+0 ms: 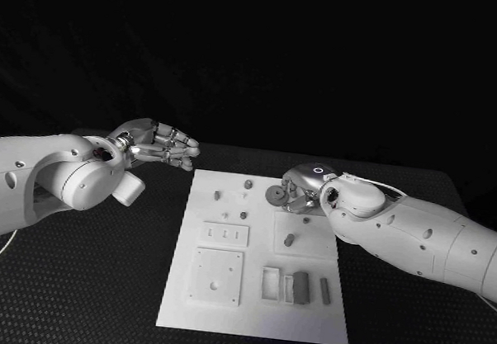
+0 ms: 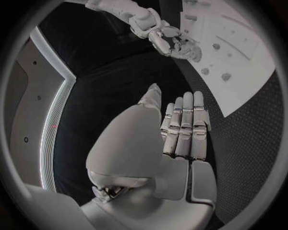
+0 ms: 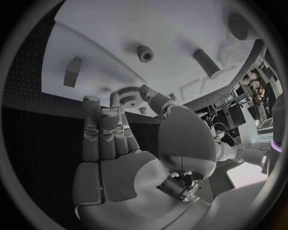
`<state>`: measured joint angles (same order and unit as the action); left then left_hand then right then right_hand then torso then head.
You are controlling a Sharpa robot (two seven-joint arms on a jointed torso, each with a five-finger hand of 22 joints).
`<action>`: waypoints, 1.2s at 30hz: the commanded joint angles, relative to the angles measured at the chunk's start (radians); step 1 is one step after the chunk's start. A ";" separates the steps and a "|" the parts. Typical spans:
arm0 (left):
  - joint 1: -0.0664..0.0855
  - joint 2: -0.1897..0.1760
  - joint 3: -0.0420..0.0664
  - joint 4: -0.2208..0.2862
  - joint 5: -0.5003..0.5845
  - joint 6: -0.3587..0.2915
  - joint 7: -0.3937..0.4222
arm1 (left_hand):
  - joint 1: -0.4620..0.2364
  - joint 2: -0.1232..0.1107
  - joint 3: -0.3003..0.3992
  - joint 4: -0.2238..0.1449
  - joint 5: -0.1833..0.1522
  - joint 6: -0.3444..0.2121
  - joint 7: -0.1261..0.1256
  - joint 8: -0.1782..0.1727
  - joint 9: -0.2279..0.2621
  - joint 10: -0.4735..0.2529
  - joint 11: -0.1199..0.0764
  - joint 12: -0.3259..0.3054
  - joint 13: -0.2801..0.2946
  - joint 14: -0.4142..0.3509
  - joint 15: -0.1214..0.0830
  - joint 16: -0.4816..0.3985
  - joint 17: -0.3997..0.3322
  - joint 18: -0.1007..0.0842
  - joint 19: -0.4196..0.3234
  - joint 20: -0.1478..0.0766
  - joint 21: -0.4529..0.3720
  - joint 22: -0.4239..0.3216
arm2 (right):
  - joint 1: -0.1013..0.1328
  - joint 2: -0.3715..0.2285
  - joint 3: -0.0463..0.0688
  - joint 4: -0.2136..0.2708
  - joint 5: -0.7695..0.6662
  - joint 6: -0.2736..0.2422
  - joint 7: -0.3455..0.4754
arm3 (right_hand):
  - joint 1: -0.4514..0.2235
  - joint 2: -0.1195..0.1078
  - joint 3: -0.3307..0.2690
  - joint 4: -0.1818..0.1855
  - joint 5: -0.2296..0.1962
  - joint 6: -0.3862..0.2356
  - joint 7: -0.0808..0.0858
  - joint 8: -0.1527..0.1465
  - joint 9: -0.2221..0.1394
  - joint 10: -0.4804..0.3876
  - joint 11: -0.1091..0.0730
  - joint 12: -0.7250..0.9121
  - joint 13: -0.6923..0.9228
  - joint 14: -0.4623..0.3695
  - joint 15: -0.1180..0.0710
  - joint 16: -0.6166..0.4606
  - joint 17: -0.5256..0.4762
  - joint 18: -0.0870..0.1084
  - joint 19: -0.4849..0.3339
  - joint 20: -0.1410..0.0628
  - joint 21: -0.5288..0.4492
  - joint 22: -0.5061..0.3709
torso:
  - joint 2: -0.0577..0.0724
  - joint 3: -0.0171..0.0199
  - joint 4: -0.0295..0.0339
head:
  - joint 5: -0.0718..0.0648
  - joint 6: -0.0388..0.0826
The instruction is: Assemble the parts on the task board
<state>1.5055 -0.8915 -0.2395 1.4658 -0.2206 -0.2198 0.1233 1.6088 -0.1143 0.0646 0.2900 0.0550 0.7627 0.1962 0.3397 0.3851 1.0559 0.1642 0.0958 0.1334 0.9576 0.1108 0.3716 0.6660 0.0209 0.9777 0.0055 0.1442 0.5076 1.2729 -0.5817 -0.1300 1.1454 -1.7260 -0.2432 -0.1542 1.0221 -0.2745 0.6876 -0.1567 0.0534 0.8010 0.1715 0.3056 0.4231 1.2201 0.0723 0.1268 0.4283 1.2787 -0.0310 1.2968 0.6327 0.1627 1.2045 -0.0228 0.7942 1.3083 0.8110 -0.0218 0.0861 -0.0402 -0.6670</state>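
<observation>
A toothed grey gear is pinched between thumb and fingers of the right hand just above the far right part of the white task board, which lies flat on the black dimpled table. The gear's teeth are seen past the silver fingertips. The left hand is held off the board's far left corner, its metallic fingers straight, side by side and holding nothing. Small grey pegs and rectangular blocks rest on the board.

My two glossy white arms with dark screw holes, silver segmented left hand, right hand, thin pale cable.
</observation>
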 commanded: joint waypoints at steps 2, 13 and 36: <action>0.001 0.000 0.001 0.002 -0.002 0.008 0.006 | -0.007 -0.002 0.007 0.000 -0.004 -0.008 0.017 -0.003 0.001 -0.001 0.003 -0.003 0.001 0.006 -0.001 -0.006 0.001 0.012 0.001 0.004 -0.006 0.002 | 0.001 0.001 0.003 0.001 0.003 -0.018 -0.018 | -0.024 0.001 -0.042 0.008 -0.003 -0.001 0.005 0.007 0.003 -0.001 -0.002 0.005 0.018 -0.004 -0.010 0.005 0.000 0.099 0.003 -0.007 0.000 0.017 | 0.001 -0.0001 0.0022 | 0.000 -0.002; 0.001 0.001 0.001 -0.001 -0.002 0.009 0.006 | -0.006 -0.002 0.008 0.000 -0.004 -0.008 0.017 -0.003 0.001 -0.001 0.003 -0.003 0.002 0.006 -0.001 -0.007 0.002 0.012 0.001 0.004 -0.006 0.002 | 0.001 0.006 0.020 -0.006 0.001 -0.043 -0.038 | -0.009 0.018 -0.069 0.016 -0.003 0.011 0.004 0.015 0.006 0.014 -0.006 0.017 0.060 0.001 -0.015 0.009 0.002 0.099 0.009 -0.014 0.002 0.017 | 0.000 -0.0007 0.0029 | 0.003 -0.004; 0.001 0.005 0.001 -0.002 -0.002 0.012 0.006 | -0.006 -0.001 0.009 0.000 -0.004 -0.008 0.017 -0.003 0.001 -0.001 0.003 -0.004 0.002 0.006 -0.001 -0.009 0.004 0.012 0.001 0.004 -0.006 0.002 | -0.002 0.065 0.027 -0.066 0.040 0.027 -0.010 | 0.004 0.050 -0.083 0.020 -0.003 0.023 0.000 0.020 0.007 0.012 -0.010 0.019 0.101 -0.002 -0.019 0.008 0.002 0.099 0.003 -0.014 -0.001 0.018 | 0.001 -0.0004 0.0023 | 0.005 -0.006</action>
<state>1.5055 -0.8883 -0.2395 1.4630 -0.2208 -0.2195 0.1229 1.6088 -0.1143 0.0669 0.2922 0.0550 0.7627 0.1962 0.3397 0.3851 1.0560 0.1642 0.0958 0.1339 0.9576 0.1108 0.3676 0.6688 0.0208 0.9777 0.0055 0.1442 0.5090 1.2717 -0.5199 -0.1037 1.0811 -1.6881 -0.2364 -0.1751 1.0256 -0.2326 0.6091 -0.1374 0.0535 0.8180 0.1704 0.3195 0.4286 1.2313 0.0623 0.1424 0.5292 1.2746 -0.0418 1.3010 0.6328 0.1626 1.2113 -0.0337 0.7941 1.3084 0.8118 -0.0225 0.0877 -0.0356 -0.6726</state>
